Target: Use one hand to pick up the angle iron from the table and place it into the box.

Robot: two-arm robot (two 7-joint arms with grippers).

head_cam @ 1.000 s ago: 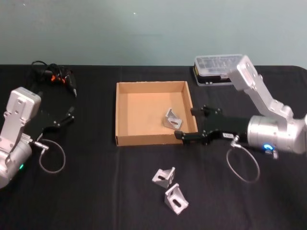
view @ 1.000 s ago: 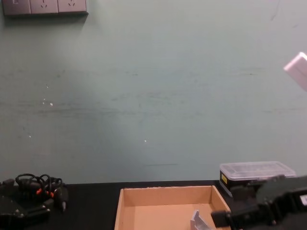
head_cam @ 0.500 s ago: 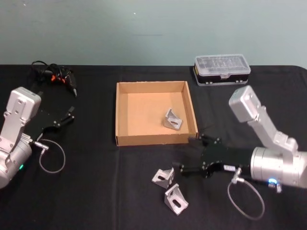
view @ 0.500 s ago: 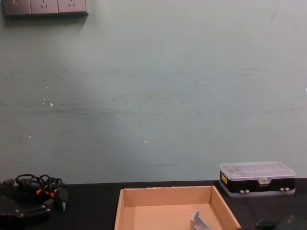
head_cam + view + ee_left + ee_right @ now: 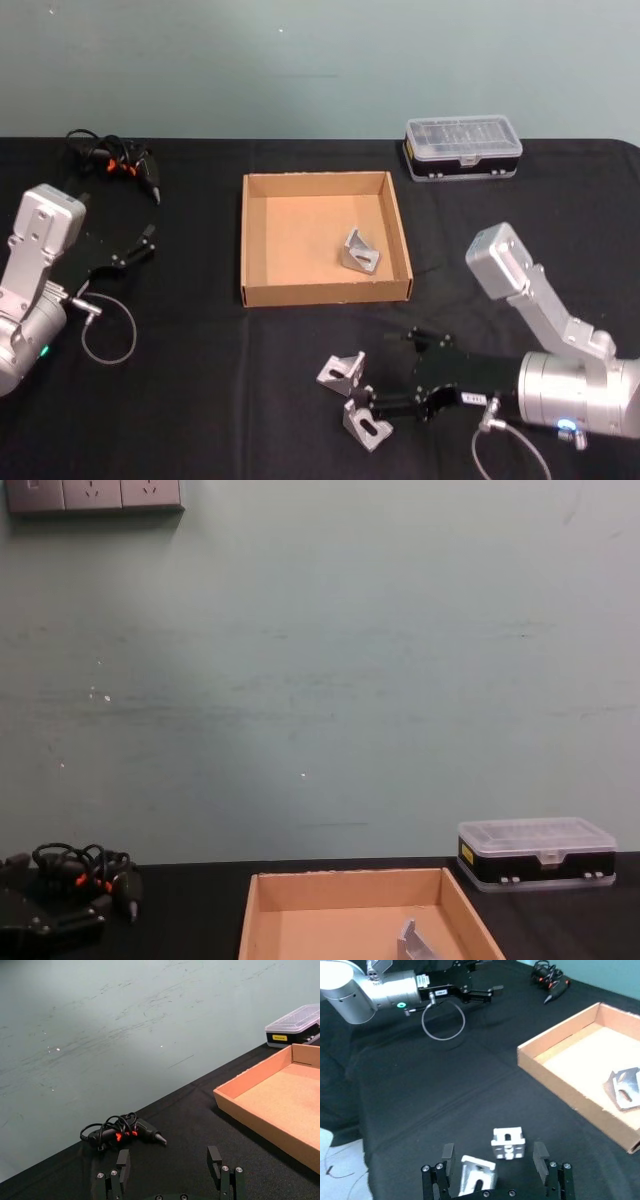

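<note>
Front angle iron [image 5: 366,427]: on the table [image 5: 220,350], lower centre of the head view. Its slotted face is up and its long axis runs from upper left to lower right.
Second angle iron [image 5: 342,371]: just up-left of the front one and apart from it. 1 slotted wall stands upright, seen in the right wrist view [image 5: 508,1142].
Third angle iron [image 5: 361,251]: inside the box [image 5: 243,240], in the lower right of its floor, near the right wall but clear of it.
Open room: bare black cloth lies left of the 2 loose pieces and between them and the box's front wall.
Right gripper [image 5: 382,368]: low over the table at lower right, forearm level, pointing left. Its fingers [image 5: 448,1152] are spread wide and bracket the front angle iron [image 5: 479,1172]. Contact cannot be told.
Left gripper [image 5: 148,242]: at centre left, well apart from the box, with its fingers [image 5: 215,1157] spread and holding nothing.
Edges: a clear-lidded case [image 5: 462,146] sits upper right and cables [image 5: 112,160] upper left.
</note>
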